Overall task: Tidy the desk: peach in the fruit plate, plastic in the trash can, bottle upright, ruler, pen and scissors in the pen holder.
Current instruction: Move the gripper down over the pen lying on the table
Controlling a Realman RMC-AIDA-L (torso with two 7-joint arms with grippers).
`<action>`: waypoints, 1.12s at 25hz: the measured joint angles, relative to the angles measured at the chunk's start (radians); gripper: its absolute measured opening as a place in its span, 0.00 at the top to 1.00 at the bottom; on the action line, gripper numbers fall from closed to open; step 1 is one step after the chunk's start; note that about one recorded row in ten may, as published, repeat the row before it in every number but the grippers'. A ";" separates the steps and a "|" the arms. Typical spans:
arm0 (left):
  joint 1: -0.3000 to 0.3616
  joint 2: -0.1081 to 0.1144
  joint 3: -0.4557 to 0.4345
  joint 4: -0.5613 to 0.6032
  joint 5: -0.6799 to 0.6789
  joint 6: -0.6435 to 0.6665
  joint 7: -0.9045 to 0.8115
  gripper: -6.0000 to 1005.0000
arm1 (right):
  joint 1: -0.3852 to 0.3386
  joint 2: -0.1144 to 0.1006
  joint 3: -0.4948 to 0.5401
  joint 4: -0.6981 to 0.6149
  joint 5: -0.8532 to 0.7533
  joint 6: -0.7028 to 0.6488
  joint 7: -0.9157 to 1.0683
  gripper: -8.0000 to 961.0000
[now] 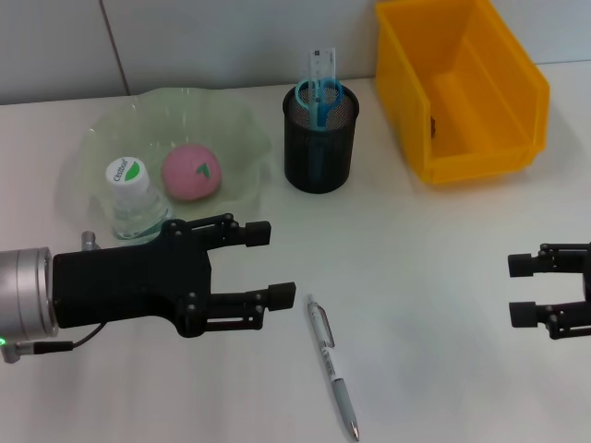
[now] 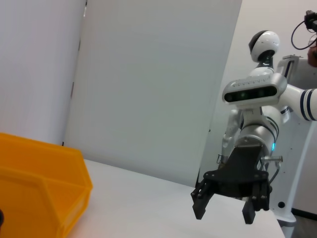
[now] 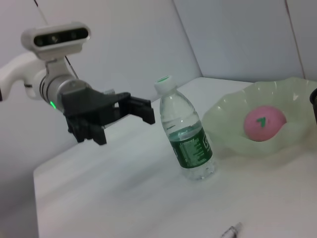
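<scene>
- You are working over the desk [image 1: 434,305], a plain white top against a pale panelled wall.
- Your left gripper [image 1: 263,263] has its fingers spread wide and holds nothing; the bottle [image 1: 134,198] stands upright just behind them, beside the fruit plate [image 1: 231,120], with the peach [image 1: 192,172] resting in the plate.
- The pen [image 1: 332,365] lies flat on the desk just past the left fingertips, untouched.
- The left arm reaches in level from the side, fingers pointing across the desk.
- Your right gripper [image 1: 522,291] also stands open and empty, low over the desk, well apart from the pen.
- Behind both, the pen holder [image 1: 319,138] contains the scissors [image 1: 320,97] and ruler [image 1: 321,63]; the trash can [image 1: 462,88] sits beside it.
</scene>
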 joint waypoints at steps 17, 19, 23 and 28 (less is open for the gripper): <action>-0.163 -0.014 -0.005 0.468 0.399 0.082 -0.283 0.20 | 0.002 0.000 0.067 -0.152 -0.152 -0.055 0.050 0.19; -0.228 -0.023 0.000 0.520 0.485 0.116 -0.298 0.20 | 0.006 0.000 0.065 -0.167 -0.159 -0.067 0.071 0.19; -0.362 -0.023 0.026 0.563 0.576 0.186 -0.294 0.20 | 0.026 -0.004 0.064 -0.191 -0.171 -0.111 0.136 0.19; -0.453 -0.023 0.148 0.622 0.678 0.213 -0.281 0.20 | 0.065 -0.027 0.071 -0.201 -0.194 -0.155 0.214 0.19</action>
